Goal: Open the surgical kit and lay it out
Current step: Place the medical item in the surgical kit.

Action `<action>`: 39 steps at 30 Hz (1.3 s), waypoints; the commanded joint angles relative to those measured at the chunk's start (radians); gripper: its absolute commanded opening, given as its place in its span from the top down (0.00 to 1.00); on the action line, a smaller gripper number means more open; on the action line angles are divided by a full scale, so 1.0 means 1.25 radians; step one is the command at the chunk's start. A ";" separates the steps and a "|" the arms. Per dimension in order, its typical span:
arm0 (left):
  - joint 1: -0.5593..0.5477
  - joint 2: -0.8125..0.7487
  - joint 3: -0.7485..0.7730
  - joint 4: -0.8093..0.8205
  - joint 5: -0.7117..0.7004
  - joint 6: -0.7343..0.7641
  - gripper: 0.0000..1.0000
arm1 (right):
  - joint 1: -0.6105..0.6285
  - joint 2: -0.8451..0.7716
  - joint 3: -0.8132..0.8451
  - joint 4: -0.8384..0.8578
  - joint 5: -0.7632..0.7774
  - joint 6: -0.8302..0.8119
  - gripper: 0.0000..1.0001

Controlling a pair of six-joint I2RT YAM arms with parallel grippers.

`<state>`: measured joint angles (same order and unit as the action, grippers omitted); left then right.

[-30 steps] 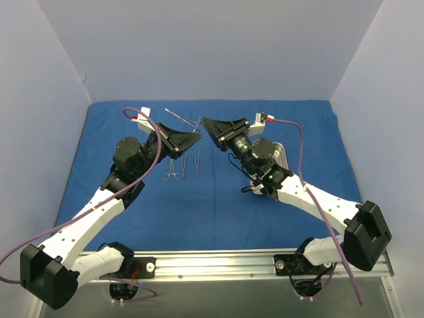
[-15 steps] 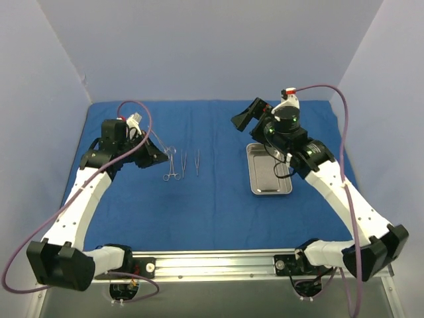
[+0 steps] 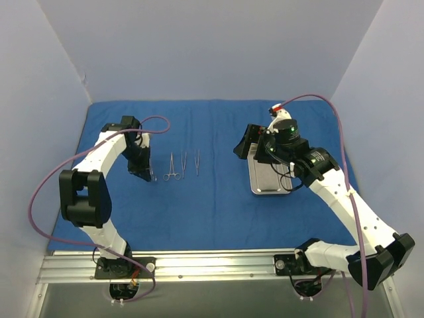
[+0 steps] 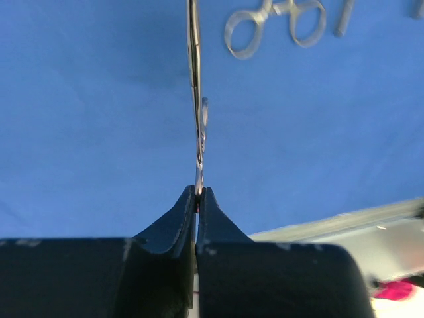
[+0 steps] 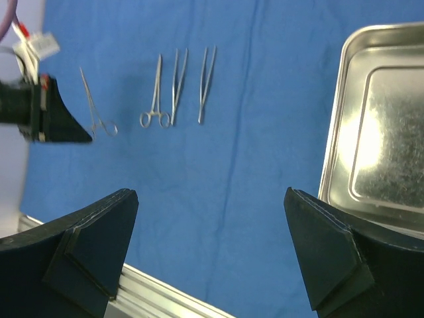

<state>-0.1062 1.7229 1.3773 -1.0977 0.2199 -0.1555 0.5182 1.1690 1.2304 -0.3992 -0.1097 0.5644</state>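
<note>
Kit laid open: left gripper (image 4: pixel 198 194) pinched shut on a ring-handled instrument (image 4: pixel 195 79), right gripper (image 5: pixel 211 196) spread wide, holding nothing.
The left wrist view showed the steel nipped edge-on between the tips above the blue drape (image 4: pixel 99 132) (overhead, the arm hid this). The right wrist view showed three instruments (image 5: pixel 177 85) in a row left of the steel tray (image 5: pixel 347 99), on the drape.

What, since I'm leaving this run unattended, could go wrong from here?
The left tool pinches the fourth instrument only at its ring-handle end, edge-on; it could slip or twist on release. It is close to the ring-handled clamp already laid out, so setting it down might disturb the row. The open right tool sits beside the tray and could nudge it.
</note>
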 commanded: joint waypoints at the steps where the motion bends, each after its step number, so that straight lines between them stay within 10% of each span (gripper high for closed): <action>1: 0.011 0.045 0.090 -0.023 -0.058 0.121 0.98 | 0.003 0.000 -0.009 -0.008 -0.033 -0.038 0.00; 39: 0.054 0.270 0.214 -0.058 0.077 0.245 0.98 | -0.018 0.108 0.045 -0.013 -0.056 -0.130 0.00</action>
<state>-0.0429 2.0407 1.5940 -1.1645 0.3252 0.1219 0.5026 1.2980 1.2606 -0.4381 -0.1722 0.4164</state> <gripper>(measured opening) 0.048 0.995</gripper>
